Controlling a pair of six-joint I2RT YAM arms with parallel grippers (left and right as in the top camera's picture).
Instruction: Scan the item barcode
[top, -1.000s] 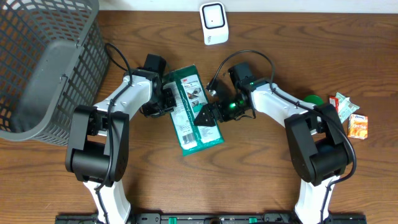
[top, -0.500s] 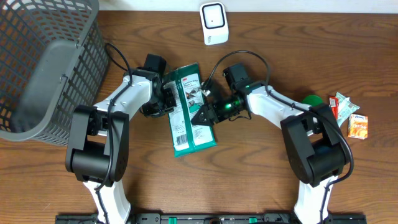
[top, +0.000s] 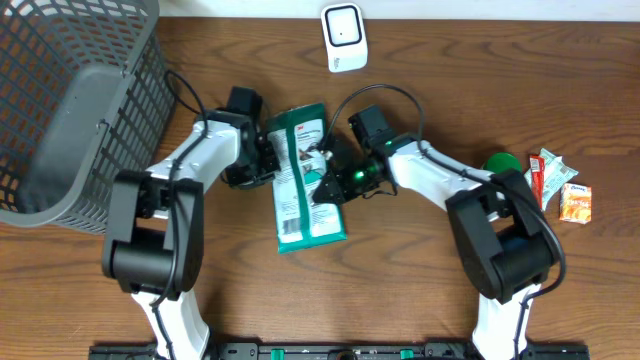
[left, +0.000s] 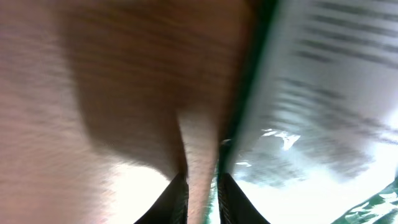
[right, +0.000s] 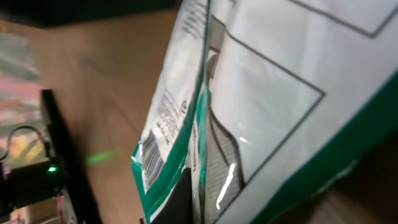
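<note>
A brown wood-grain table fills nearly everything I can see of the room, with only a pale strip beyond its far edge. At the far left corner a grey mesh basket stands upright, its open mouth facing up. Against the far edge, well apart from the arms, stands a small white scanner unit. The green-and-white package sits at the middle of the table between the two arms, running lengthwise toward me and slightly tilted. The left gripper is part open at its left edge, not gripping it; in the blurred left wrist view the dark fingertips stand close together with the green border at them. The right gripper is clamped on the package's right side, and the right wrist view shows a barcode on the crinkled film near its finger. Off to the right lie a green lid-like item, a green-and-white sachet and an orange packet, close together.
</note>
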